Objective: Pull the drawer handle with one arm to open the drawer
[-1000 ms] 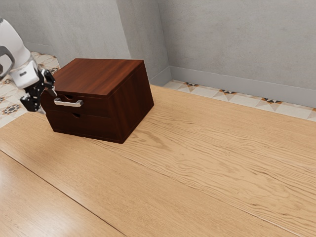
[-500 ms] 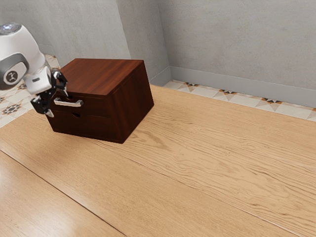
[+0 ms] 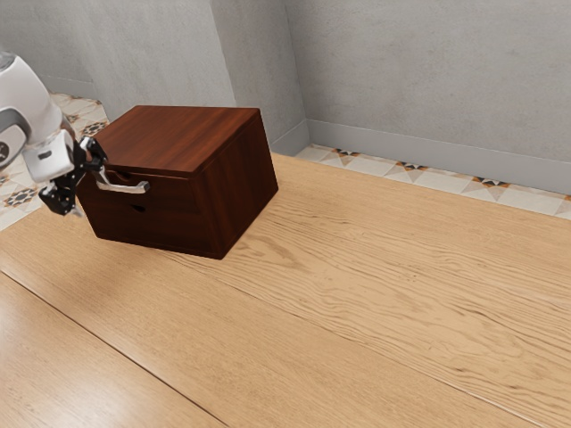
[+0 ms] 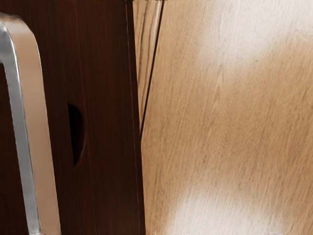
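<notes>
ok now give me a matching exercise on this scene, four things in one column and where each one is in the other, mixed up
Things:
1. silver metal drawer handle
2. dark brown wooden cabinet
3. black two-finger gripper
4. patterned floor tiles

Places:
A. standing on the light wooden table
B. along the foot of the grey wall
C. on the upper drawer front
D. at the handle's end toward the exterior view's left

Pairs: 1-C, 2-A, 3-D, 4-B
</notes>
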{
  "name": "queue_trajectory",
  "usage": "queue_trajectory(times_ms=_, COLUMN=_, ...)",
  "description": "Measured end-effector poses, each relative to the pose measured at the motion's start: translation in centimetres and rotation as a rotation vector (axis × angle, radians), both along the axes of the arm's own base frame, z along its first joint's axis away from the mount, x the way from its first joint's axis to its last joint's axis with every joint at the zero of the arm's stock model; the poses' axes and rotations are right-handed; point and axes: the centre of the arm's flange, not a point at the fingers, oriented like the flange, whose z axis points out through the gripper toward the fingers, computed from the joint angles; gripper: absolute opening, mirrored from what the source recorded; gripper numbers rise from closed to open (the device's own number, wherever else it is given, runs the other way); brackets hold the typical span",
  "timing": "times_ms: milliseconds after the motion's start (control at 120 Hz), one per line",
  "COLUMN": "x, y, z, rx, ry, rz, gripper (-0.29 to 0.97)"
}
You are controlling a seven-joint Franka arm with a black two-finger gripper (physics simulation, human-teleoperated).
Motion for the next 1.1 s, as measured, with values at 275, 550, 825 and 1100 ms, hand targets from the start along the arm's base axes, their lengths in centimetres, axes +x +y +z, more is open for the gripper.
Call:
queue_trajectory(times_ms=275, x=1.4, y=0.1, z=-1.2, rx=-0.005, ry=-0.050, rz=-0.019, gripper=0.57)
queue_trajectory(times_ms=550, x=1.0, y=-1.4, z=-3.2, rx=-0.017, ry=-0.029, rz=-0.050, gripper=0.60)
queue_trajectory(times_ms=825, x=-3.1, y=-2.1, z=-2.8, rx=-0.023, ry=-0.027, rz=-0.052, gripper=0.55)
queue_trajectory(times_ms=1100, x=-5.9, y=-3.4, z=-2.7, rx=-0.019, ry=-0.023, rz=-0.051, gripper=0.54)
